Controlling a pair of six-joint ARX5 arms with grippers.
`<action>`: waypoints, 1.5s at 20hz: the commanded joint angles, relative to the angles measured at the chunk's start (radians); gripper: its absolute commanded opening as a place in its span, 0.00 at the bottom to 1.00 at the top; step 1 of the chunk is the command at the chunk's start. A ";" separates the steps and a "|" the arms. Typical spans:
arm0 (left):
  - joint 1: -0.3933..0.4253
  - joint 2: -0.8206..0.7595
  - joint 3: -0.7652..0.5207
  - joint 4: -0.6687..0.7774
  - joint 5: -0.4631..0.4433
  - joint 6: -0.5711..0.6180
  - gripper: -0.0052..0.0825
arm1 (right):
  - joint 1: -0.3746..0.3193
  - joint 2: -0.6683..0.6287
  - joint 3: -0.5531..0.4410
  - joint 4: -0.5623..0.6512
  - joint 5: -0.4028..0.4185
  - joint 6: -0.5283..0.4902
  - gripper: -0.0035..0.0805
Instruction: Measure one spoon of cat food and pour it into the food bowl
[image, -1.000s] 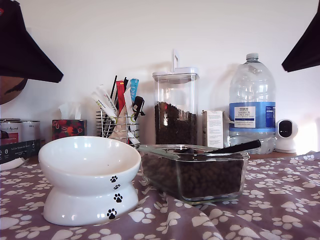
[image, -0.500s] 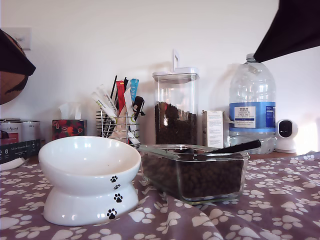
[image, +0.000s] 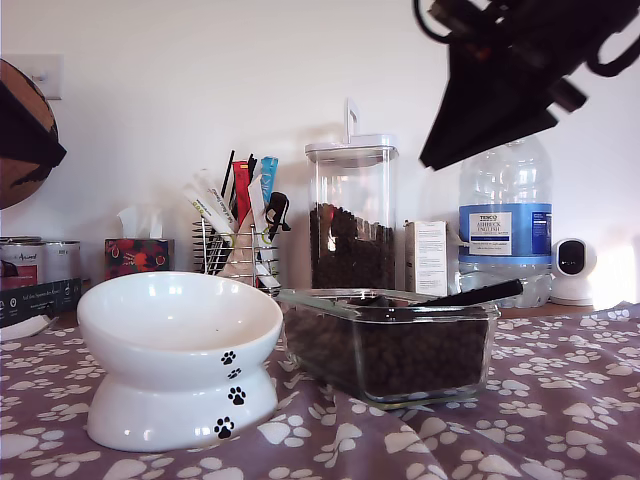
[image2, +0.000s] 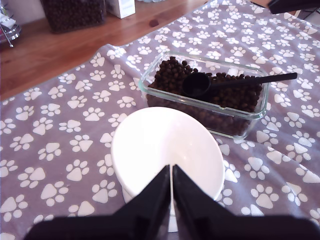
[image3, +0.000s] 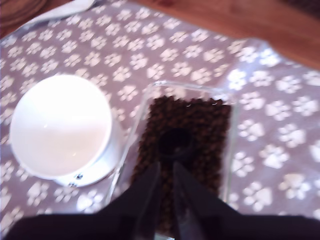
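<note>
Where the exterior view shows the desk, the white paw-printed food bowl (image: 180, 355) stands just beside the glass dish (image: 395, 340) of cat food (image: 400, 355), the spoon (image: 470, 293) lying across that dish. In the first wrist view, my first hand (image2: 171, 175) hangs nearly closed and empty over the bowl (image2: 167, 150). In the second wrist view, my second hand (image3: 165, 172) hovers slightly parted, empty, above the spoon's cup (image3: 176, 144).

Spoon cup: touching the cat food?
Touching. The first wrist view shows the spoon cup resting on the cat food, handle across the dish rim.
</note>
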 joint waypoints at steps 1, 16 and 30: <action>0.001 0.004 0.008 0.004 0.005 0.005 0.04 | 0.001 0.089 0.098 -0.122 -0.020 -0.014 0.23; 0.001 0.004 0.008 -0.040 0.004 0.005 0.04 | -0.001 0.405 0.402 -0.596 0.062 -0.109 0.32; 0.001 0.004 0.008 -0.040 0.004 0.005 0.04 | 0.029 0.454 0.402 -0.614 0.087 -0.112 0.36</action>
